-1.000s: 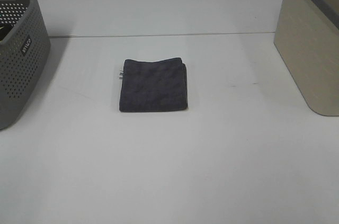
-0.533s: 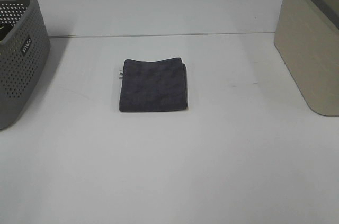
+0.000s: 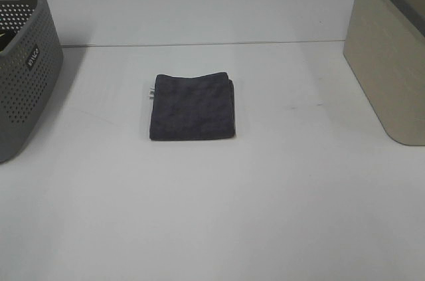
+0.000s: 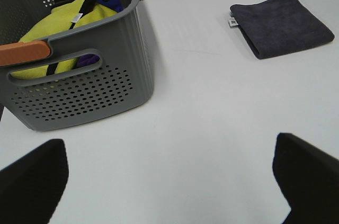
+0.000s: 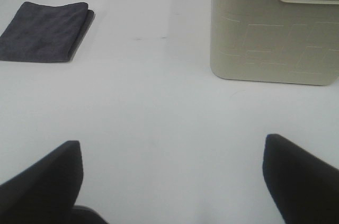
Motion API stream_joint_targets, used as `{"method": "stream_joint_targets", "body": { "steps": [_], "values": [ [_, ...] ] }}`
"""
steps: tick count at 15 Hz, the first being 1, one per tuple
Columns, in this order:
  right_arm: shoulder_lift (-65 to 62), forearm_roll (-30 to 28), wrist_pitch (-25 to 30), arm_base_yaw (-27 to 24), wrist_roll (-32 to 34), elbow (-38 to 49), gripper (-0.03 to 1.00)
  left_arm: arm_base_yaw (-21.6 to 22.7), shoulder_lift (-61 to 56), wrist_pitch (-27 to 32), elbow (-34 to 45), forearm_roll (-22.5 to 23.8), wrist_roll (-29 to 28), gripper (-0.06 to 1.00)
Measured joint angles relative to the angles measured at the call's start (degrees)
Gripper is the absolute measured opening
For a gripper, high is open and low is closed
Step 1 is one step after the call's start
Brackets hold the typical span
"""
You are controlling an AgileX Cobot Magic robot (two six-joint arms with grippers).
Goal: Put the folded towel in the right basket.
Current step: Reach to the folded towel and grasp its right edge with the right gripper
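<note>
The folded dark grey towel (image 3: 192, 106) lies flat on the white table, a little left of centre. It also shows in the left wrist view (image 4: 282, 24) and in the right wrist view (image 5: 46, 31). The right basket (image 3: 393, 52) is beige with a grey rim and stands at the table's right edge; it also shows in the right wrist view (image 5: 274, 27). My left gripper (image 4: 169, 181) is open and empty, far from the towel. My right gripper (image 5: 172, 181) is open and empty, with the towel and basket ahead of it. Neither arm shows in the high view.
A grey perforated basket (image 3: 23, 62) stands at the table's left edge; in the left wrist view (image 4: 74, 54) it holds yellow and purple cloth. The white table (image 3: 212, 214) is bare around the towel and toward the front.
</note>
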Motion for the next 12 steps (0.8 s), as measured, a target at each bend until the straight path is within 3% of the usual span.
{"method": "stream_joint_targets", "body": {
  "steps": [12],
  "values": [
    [0.0,0.0,0.0,0.0,0.0,0.0,0.86,0.0,0.0,0.0,0.0,0.0,0.0,0.99]
  ]
}}
